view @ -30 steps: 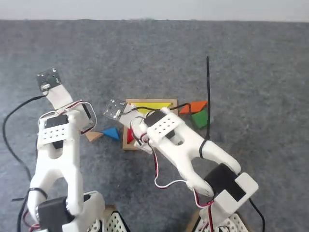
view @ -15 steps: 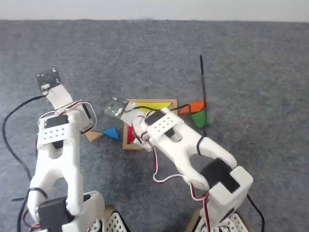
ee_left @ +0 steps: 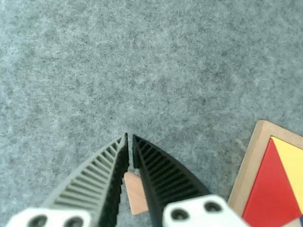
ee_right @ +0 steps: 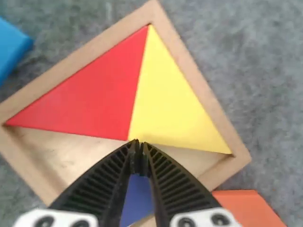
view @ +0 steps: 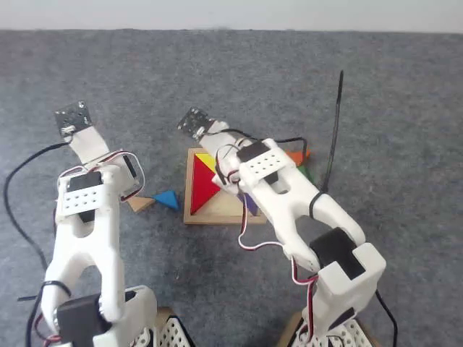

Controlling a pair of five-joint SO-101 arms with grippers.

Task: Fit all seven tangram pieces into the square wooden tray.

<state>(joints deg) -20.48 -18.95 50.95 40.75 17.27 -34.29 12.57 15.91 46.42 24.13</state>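
grey carpeted surface from above: the wooden tray (view: pixel 217 214) lies under my right arm with a red triangle (view: pixel 202 186) and a yellow triangle (view: pixel 207 160) in it. a blue triangle (view: pixel 168 199) and a tan piece (view: pixel 139 204) lie loose beside my left arm.
left wrist: my left jaws are pinched together, empty, with the tan piece below them.
right wrist: my right jaws are closed, nothing between the tips, above the red-yellow seam. a violet piece (ee_right: pixel 137 198) is beneath them.

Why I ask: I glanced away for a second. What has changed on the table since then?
The right arm swung from the tray's left side toward its far edge, uncovering the red triangle beside the yellow triangle; its pincer is shut above the tray. No piece visibly taken or let go. The left arm, blue triangle and tan piece stayed put.
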